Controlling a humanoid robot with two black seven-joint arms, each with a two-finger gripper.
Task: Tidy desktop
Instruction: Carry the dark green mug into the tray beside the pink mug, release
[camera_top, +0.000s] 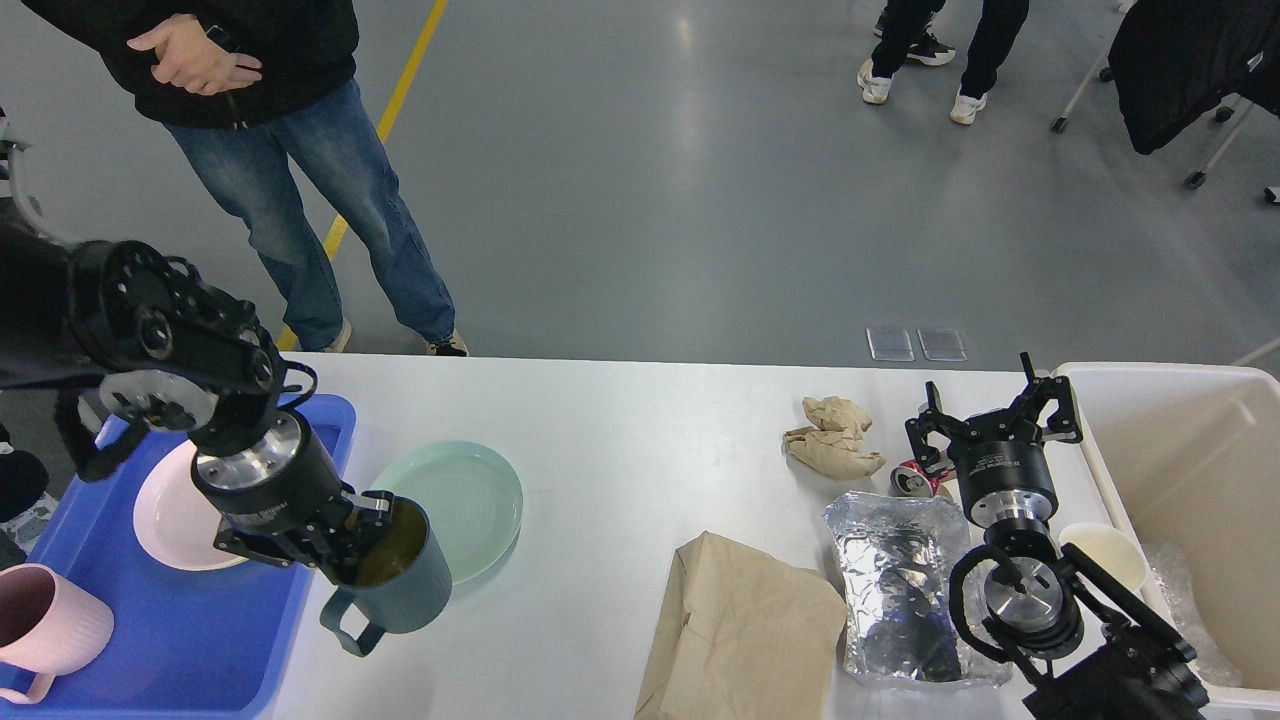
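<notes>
White tabletop (620, 450) spanning the lower half of the frame. At lower left, the left end effector (365, 540) is clamped on the rim of a dark teal mug (400, 590), one finger inside and one outside; the mug is held in the air just right of a blue tray (200, 640) and overlaps the near edge of a pale green plate (470, 495). The tray carries a pink plate (175, 520) and a pink mug (45, 625). At right of centre lie crumpled brown paper (835, 440), a flat brown paper bag (740, 630) and a silver foil bag (900, 590). The right end effector (990, 415), fingers spread apart and empty, hovers above a red can (912, 482), beside a cream-white bin (1190, 480). A white paper cup (1105, 555) sits by the bin wall.
</notes>
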